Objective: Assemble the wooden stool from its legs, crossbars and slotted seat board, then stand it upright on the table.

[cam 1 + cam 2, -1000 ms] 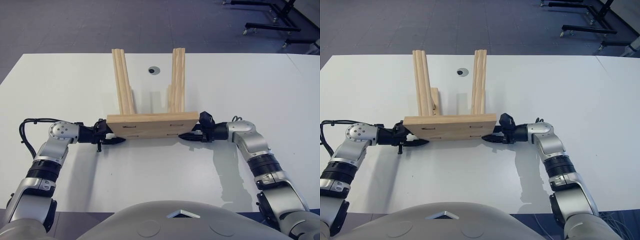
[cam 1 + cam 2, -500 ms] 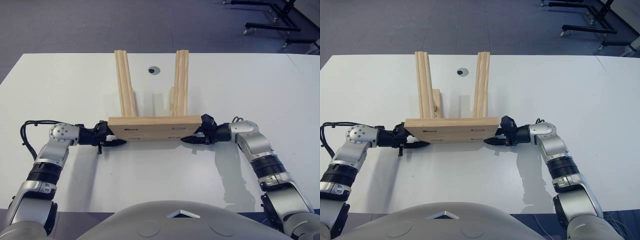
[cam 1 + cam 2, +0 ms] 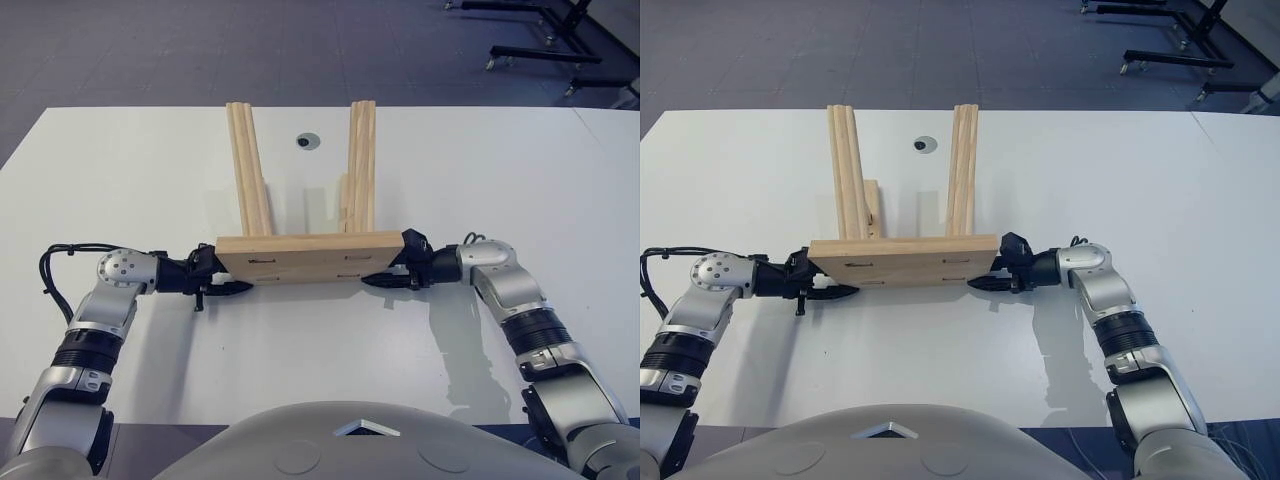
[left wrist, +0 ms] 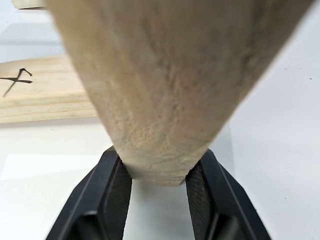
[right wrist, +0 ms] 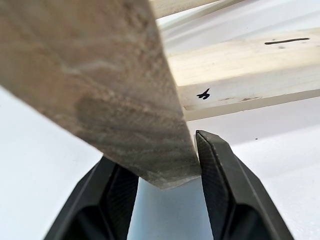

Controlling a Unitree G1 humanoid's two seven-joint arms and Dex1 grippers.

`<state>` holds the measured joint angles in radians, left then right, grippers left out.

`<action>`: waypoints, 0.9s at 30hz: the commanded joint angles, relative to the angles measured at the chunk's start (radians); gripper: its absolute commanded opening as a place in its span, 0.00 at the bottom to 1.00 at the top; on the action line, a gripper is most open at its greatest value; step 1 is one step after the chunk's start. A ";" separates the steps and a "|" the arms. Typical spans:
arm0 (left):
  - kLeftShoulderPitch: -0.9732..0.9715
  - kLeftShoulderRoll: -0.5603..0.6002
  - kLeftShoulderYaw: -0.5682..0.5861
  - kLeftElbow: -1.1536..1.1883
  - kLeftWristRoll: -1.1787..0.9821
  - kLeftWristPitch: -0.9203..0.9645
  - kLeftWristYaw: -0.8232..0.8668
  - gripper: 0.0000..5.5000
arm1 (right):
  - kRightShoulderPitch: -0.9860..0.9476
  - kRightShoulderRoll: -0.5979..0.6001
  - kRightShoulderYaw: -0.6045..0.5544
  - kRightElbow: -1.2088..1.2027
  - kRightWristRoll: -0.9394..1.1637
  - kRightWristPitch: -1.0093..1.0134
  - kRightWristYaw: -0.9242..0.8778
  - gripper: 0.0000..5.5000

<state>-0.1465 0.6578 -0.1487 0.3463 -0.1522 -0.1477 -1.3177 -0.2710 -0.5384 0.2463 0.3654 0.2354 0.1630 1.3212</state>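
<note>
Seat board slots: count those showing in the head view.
4 slots. Two stacked near the seat board's left end by the left claw, two stacked near its right end by the right claw. The far face is hidden.

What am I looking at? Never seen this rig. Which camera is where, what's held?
A humanoid robot with two arms, each ending in a two-finger gripper. The two wide pictures come from cameras on its head, looking down over a white table; the two close-ups come from a camera on each wrist. A wooden stool is on its side on the table, legs pointing away from the robot. The left gripper and the right gripper each clamp one end of the seat board; the close-ups show their black fingers pressed against the wood on both sides.
</note>
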 commanded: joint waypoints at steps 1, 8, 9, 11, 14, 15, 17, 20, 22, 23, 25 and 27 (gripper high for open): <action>0.029 0.006 0.031 -0.089 -0.080 0.070 -0.017 0.26 | 0.031 -0.024 0.009 -0.034 0.005 0.053 0.029 0.30; 0.072 0.057 0.121 -0.331 -0.267 0.415 -0.026 0.26 | 0.114 -0.184 -0.085 -0.324 0.204 0.329 0.123 0.29; 0.081 0.072 0.129 -0.367 -0.284 0.454 -0.028 0.26 | 0.117 -0.213 -0.099 -0.369 0.234 0.389 0.119 0.29; 0.125 0.089 0.151 -0.464 -0.339 0.541 -0.015 0.26 | 0.104 -0.258 -0.121 -0.432 0.279 0.483 0.111 0.27; 0.172 0.096 0.220 -0.611 -0.489 0.742 0.044 0.26 | 0.080 -0.332 -0.135 -0.518 0.375 0.659 0.129 0.27; 0.179 0.096 0.244 -0.651 -0.540 0.806 0.066 0.26 | 0.072 -0.349 -0.143 -0.545 0.410 0.712 0.131 0.27; 0.185 0.097 0.291 -0.717 -0.639 0.934 0.123 0.26 | 0.039 -0.365 -0.159 -0.583 0.472 0.813 0.107 0.27; 0.174 0.092 0.357 -0.785 -0.779 1.085 0.217 0.26 | -0.025 -0.383 -0.192 -0.627 0.564 0.988 0.052 0.27; 0.165 0.091 0.402 -0.807 -0.876 1.162 0.267 0.26 | -0.088 -0.382 -0.219 -0.628 0.635 1.116 0.024 0.27; 0.160 0.093 0.417 -0.812 -0.914 1.192 0.286 0.26 | -0.120 -0.372 -0.237 -0.619 0.668 1.170 0.010 0.27; 0.156 0.104 0.444 -0.821 -0.997 1.245 0.319 0.26 | -0.188 -0.351 -0.274 -0.592 0.733 1.275 -0.009 0.27; 0.158 0.125 0.467 -0.826 -1.091 1.299 0.341 0.26 | -0.239 -0.347 -0.294 -0.579 0.783 1.368 -0.014 0.27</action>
<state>0.0532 0.7803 0.3414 -0.4153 -1.1590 1.1077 -1.0344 -0.4294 -0.9477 -0.0465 -0.1989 0.9243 1.4635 1.3289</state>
